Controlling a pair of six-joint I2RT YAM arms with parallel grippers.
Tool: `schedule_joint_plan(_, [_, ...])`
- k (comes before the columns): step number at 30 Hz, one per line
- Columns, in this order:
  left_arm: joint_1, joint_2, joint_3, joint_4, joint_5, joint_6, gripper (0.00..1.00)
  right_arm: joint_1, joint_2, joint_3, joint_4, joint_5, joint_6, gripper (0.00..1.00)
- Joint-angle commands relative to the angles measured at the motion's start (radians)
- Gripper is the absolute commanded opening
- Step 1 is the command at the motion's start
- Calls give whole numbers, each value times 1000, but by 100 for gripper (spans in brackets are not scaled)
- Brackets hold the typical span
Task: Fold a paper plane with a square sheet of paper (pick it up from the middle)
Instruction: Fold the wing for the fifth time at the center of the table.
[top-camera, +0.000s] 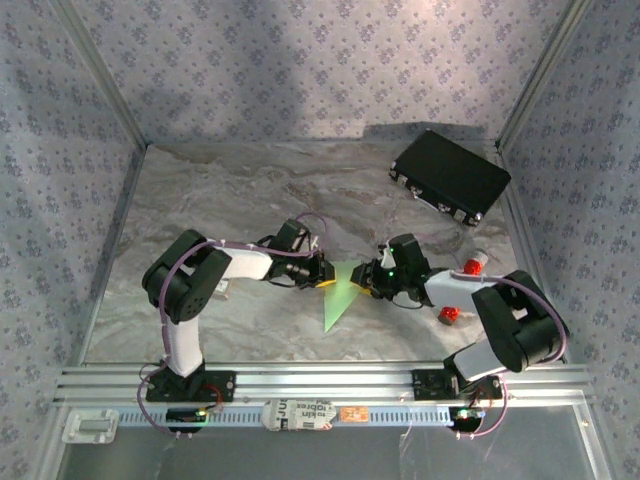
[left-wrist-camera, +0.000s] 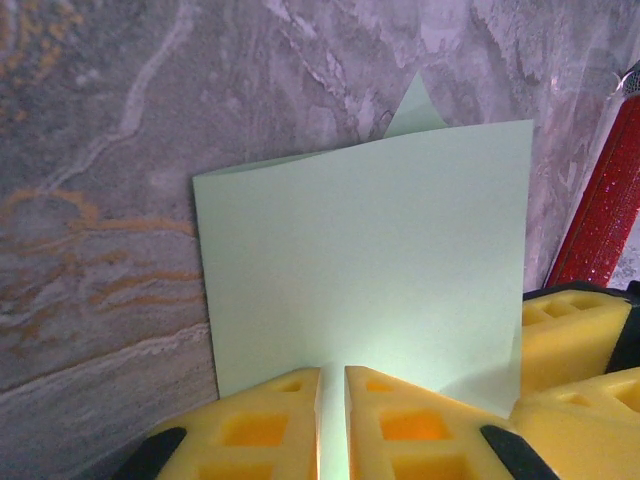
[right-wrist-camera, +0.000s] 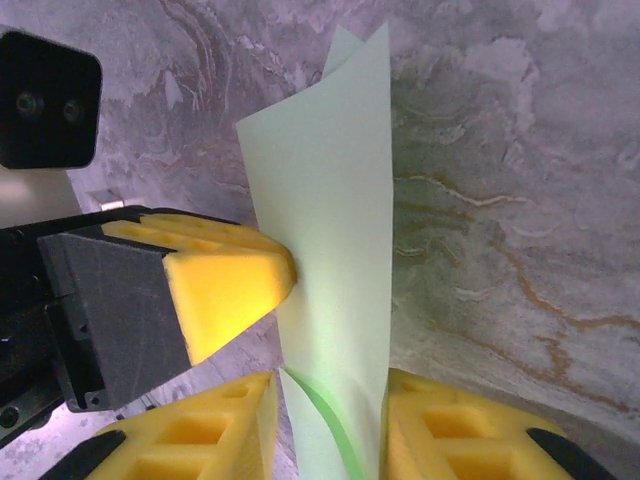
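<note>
Left gripper (top-camera: 322, 272) is near the middle of the desk (top-camera: 200, 190), one of two grippers meeting over a single sheet of paper (top-camera: 338, 298). Its yellow jaws are drawn almost together at the sheet's left side; in the left wrist view a thin sliver of pale green runs between them. From there the sheet rises as a broad folded panel, with a small pointed tip poking up behind its top edge. How many layers lie in the fold cannot be made out. In the top view the sheet narrows to a point aimed at the near edge of the desk.

Just right of the sheet, the right gripper (top-camera: 368, 280) faces the left one. In the right wrist view its jaws stand a narrow gap apart, and the sheet bows between them, touching both inner faces. Whether they press it is hard to tell. One yellow finger of the left gripper touches the sheet's left face there.

Further right, two small red objects, one (top-camera: 473, 265) behind the right arm and one (top-camera: 452, 316) in front of it, are too small to identify. A red glittery shape is cut off at the right edge of the left wrist view. One black case (top-camera: 450, 177) lies at the far right corner, well apart from the sheet.
</note>
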Motion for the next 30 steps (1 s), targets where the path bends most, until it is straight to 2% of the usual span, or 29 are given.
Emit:
schedule_joint_plan(1, [8, 14, -12, -44, -13, -1, 14, -11, 27, 46, -18, -53, -64, 33])
schedule_joint_plan(20, [10, 14, -7, -51, -10, 2, 14, -43, 123, 134, -131, -131, -199, 30])
schedule_joint_plan(30, [9, -7, -15, -30, -5, -3, 15, -57, 165, 153, -142, -147, -221, 17])
